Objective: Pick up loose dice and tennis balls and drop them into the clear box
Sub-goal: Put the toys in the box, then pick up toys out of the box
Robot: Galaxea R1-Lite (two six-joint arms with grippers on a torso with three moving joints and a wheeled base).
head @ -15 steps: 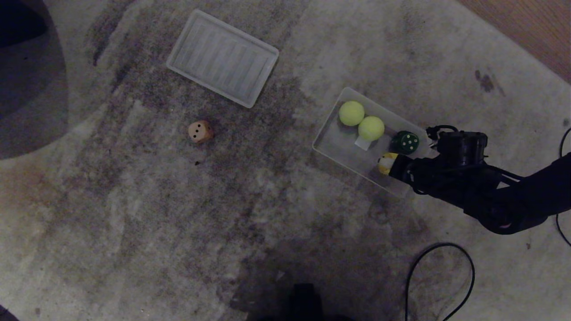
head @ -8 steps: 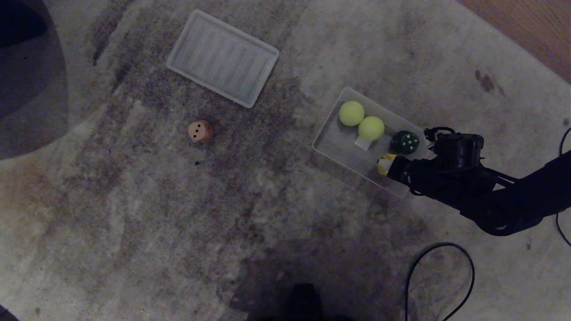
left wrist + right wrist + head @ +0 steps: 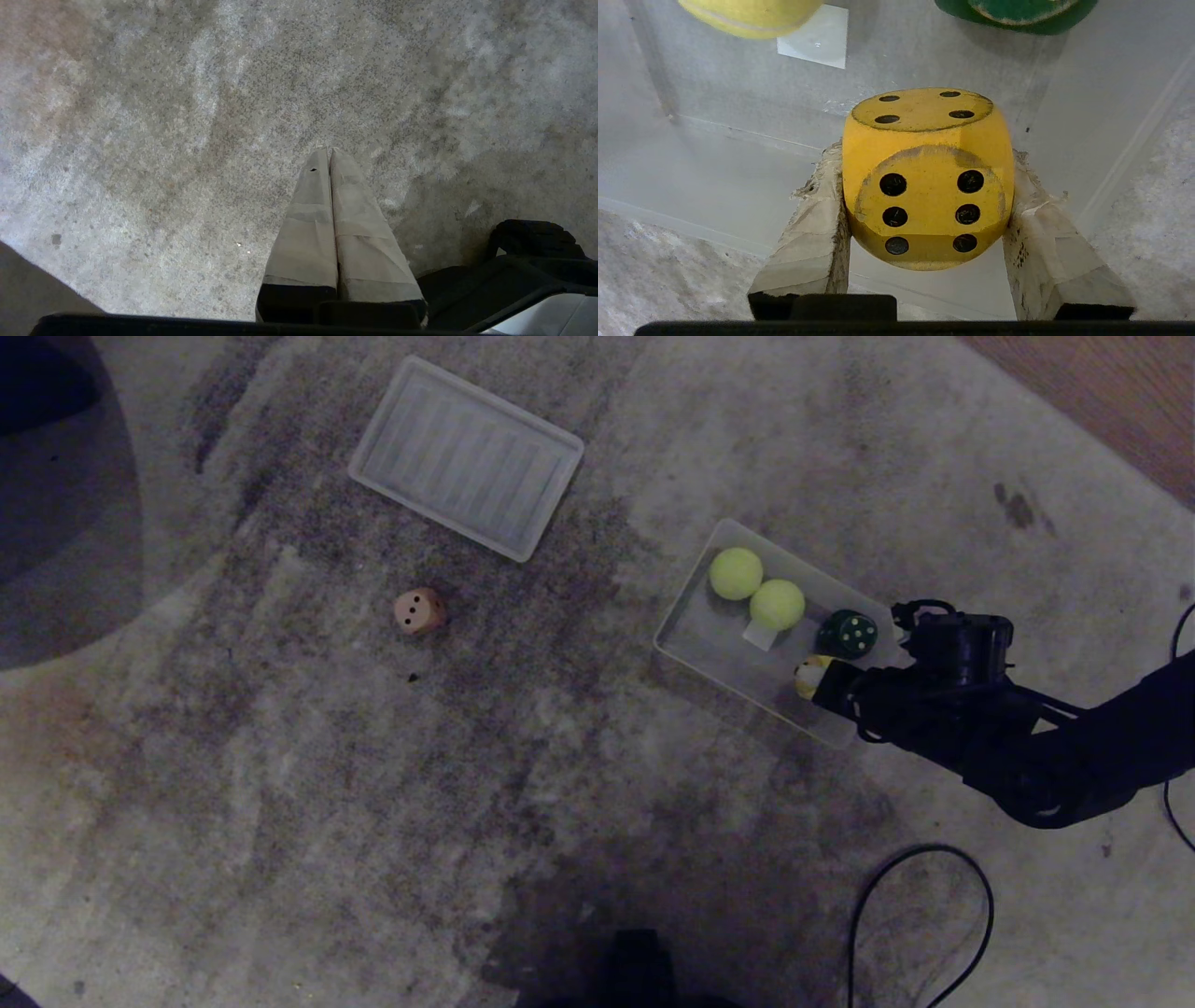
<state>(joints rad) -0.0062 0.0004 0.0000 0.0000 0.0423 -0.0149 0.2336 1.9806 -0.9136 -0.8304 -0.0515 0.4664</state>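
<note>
Right now we hold the yellow die (image 3: 927, 179) clamped between the two taped fingers (image 3: 810, 242) of our right gripper (image 3: 826, 683), and it hangs over the near corner of the clear box (image 3: 695, 633), inside the rim as far as the right wrist view shows. Already in the clear box lie two tennis balls (image 3: 736, 572), touching each other, and the dark green die (image 3: 848, 634) just beside the one we carry. Our main worry is the release: the yellow die sits close to the box's near wall and end wall, so if we let go while it is partly over the rim it could strike the edge and tumble out onto the carpet (image 3: 280, 803). A die dropped from a height could also bounce off the hard plastic floor or knock against the dark green die and hop over the shallow wall. Our fingers could clip the wall as they spread, nudging the light box along the carpet. Well away from the clear box, toward the ribbed lid (image 3: 465, 457), the pinkish-tan die (image 3: 419, 611) lies loose on the carpet, not yet collected. Our left gripper (image 3: 327, 154) hangs parked above bare carpet with its fingers pressed together and nothing between them.
</note>
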